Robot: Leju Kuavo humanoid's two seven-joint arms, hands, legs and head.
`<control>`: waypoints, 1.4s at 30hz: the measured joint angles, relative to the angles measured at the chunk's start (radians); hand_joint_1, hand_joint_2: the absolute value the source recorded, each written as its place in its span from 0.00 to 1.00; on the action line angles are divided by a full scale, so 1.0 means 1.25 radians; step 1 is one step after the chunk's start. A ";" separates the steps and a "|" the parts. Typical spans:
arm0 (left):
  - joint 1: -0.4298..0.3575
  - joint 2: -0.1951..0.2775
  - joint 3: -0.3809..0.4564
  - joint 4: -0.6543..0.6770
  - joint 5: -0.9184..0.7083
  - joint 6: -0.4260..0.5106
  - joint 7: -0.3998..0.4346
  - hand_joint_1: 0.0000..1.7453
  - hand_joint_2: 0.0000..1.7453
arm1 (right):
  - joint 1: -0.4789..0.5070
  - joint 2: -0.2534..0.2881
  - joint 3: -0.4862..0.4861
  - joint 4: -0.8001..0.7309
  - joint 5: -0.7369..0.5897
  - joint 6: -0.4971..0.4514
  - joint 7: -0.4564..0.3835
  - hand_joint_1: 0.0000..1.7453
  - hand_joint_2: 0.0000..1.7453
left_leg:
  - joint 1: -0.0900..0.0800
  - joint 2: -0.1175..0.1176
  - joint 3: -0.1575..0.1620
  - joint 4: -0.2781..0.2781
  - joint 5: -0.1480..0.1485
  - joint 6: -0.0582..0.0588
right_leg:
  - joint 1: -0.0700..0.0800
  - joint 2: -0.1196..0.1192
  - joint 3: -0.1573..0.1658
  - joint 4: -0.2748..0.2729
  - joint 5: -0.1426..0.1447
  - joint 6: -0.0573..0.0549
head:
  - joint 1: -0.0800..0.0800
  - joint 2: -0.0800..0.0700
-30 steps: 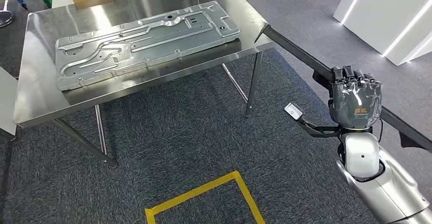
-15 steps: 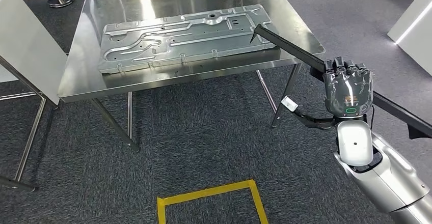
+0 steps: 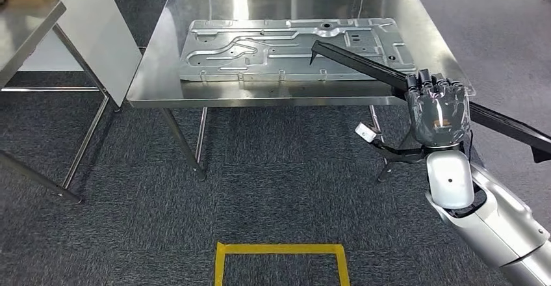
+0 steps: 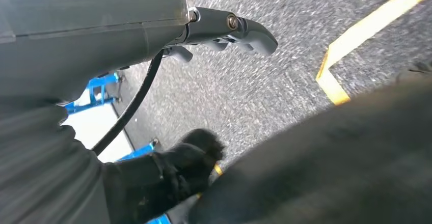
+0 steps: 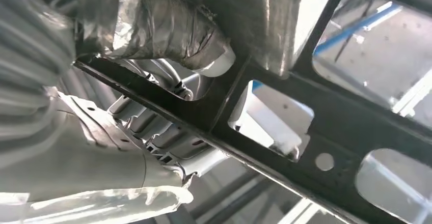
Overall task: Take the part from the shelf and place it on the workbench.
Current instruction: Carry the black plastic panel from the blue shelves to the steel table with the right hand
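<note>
A: What is the right hand [image 3: 438, 107] doing?

B: Its fingers are wrapped round a long black frame part [image 3: 364, 68], gripping it along its length. The right wrist view shows the same black part [image 5: 285, 127] close up, a flat bar with cut-out windows, with the thumb lying against it.

A: Where does the part sit relative to the workbench [image 3: 156, 84]?

B: Its far tip is over the right half of the steel top, above the near edge of the stamped metal panel [image 3: 260, 49]; whether it touches, I cannot tell. The other end runs off past the bench's right corner toward the picture's right edge.

A: And the panel?

B: Flat on the bench, lengthwise, near the front edge.

A: The left hand [image 4: 168, 173]?

B: In its wrist view, dark fingers stretch out open over grey carpet and a yellow tape line [image 4: 356, 35], with nothing in them.

A: Anything else?

B: A yellow tape square [image 3: 279, 260] on the carpet before the bench.
</note>
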 joint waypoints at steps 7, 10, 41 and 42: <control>-0.007 -0.002 -0.006 0.000 0.000 -0.004 0.002 0.00 1.00 | -0.004 -0.010 0.015 -0.001 0.000 0.003 0.004 1.00 1.00 | 0.008 -0.074 0.013 -0.009 0.000 0.019 | -0.006 0.103 -0.125 0.220 -0.078 0.010 | 0.001 0.000; -0.007 -0.003 -0.008 0.000 0.000 -0.007 0.005 0.00 1.00 | -0.010 -0.010 0.025 0.000 0.000 0.006 0.005 1.00 1.00 | 0.009 -0.108 0.015 0.002 -0.008 0.012 | -0.010 0.132 -0.085 0.095 0.015 0.009 | 0.001 0.000; -0.003 -0.010 -0.025 -0.002 0.005 -0.062 0.045 0.00 1.00 | 0.069 0.026 -0.158 -0.014 -0.001 0.075 -0.221 1.00 1.00 | 0.010 -0.029 0.007 -0.001 -0.005 -0.011 | -0.009 0.059 -0.009 -0.016 0.022 0.001 | 0.000 0.000; -0.003 -0.010 -0.026 -0.002 0.005 -0.060 0.046 0.00 1.00 | 0.069 0.026 -0.161 -0.017 -0.001 0.078 -0.222 1.00 1.00 | 0.010 -0.029 0.007 -0.001 -0.005 -0.011 | -0.009 0.059 -0.009 -0.016 0.022 0.002 | 0.000 0.000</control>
